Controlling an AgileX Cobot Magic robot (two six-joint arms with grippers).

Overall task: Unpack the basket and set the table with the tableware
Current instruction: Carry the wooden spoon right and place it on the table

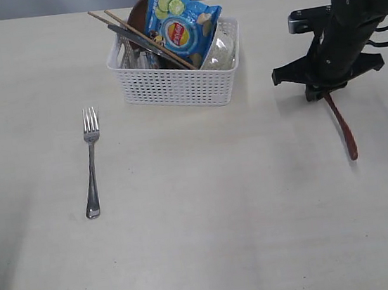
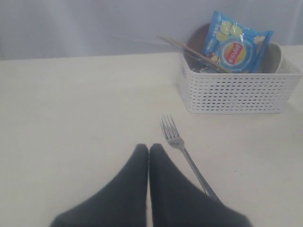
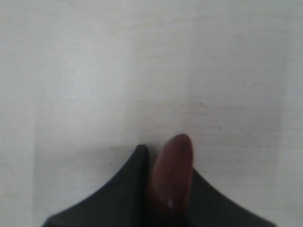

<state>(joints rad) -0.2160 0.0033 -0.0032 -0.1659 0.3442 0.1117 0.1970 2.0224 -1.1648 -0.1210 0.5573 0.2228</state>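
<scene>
"Now, which step is in hand?"

"Laying the spoon. The right gripper is clamped on its upper end, to the right of the basket. The spoon hangs tilted, its low tip at or just above the table — contact cannot be confirmed."

"And the next move?"

"In my judgement: lower until the spoon lies flat, release, lift clear, then go to the basket for another piece. The chopsticks stick out over the rim and look easiest to take."

"The other arm?"

"The left gripper is closed on nothing, hovering well above the table, away from the fork."

"Counts?"

"One basket, on the table's far side. One fork, laid on the table, well left of the spoon. One spoon, held. Two chopsticks and one crisp packet, both in the basket. Remaining contents — too crowded to count."
</scene>
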